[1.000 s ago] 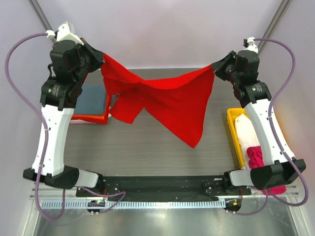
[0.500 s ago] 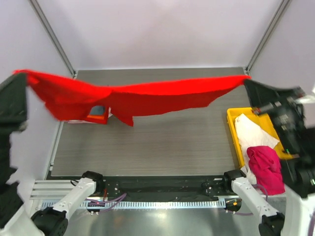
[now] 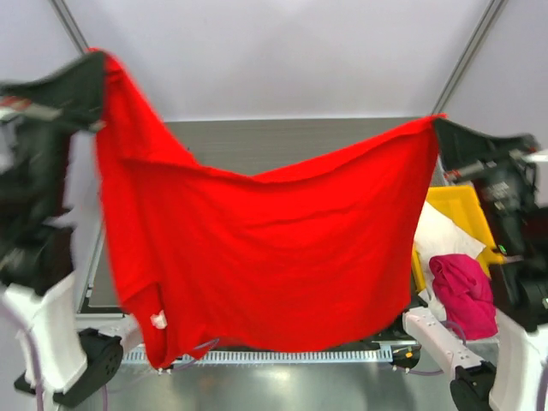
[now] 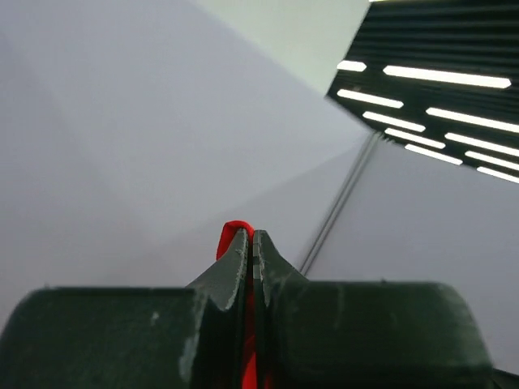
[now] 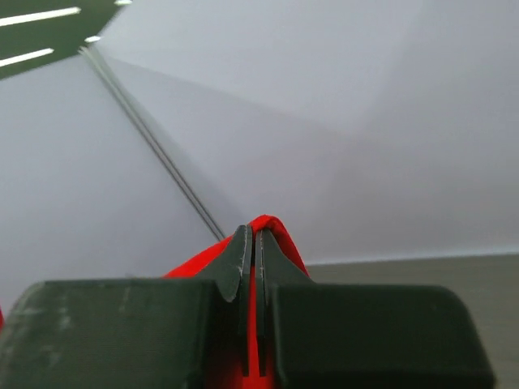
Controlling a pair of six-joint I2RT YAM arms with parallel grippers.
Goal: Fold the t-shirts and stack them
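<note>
**A:** Fig. 1. Where is the red t-shirt (image 3: pixel 274 257)?

**B:** In the air above the table (image 3: pixel 300 137), spread like a curtain between the two claws. In the overhead view its top edge runs from about ten o'clock to two o'clock and sags in the middle. The hem hangs toward six o'clock, over the arm bases.

**A:** And the claws?

**B:** The left gripper (image 4: pixel 247 237) is pinched tight on a red corner, with cloth showing between its fingers. The right gripper (image 5: pixel 254 235) is clamped the same way on a red fold.

**A:** How does the shirt lie from them?

**B:** Inward and below: toward four o'clock from the left claw, toward eight from the right. The long axis spans side to side, so neither arm is nearer — each holds one end.

**A:** Pose?

**B:** Both arms are high and spread wide, and the left corner sits higher in the frame. Laying the shirt flat would, I judge, need both arms to lower together. A white t-shirt (image 3: pixel 441 240) and a magenta t-shirt (image 3: pixel 462 291) wait at the yellow tray (image 3: pixel 467 205), at four o'clock.
</note>
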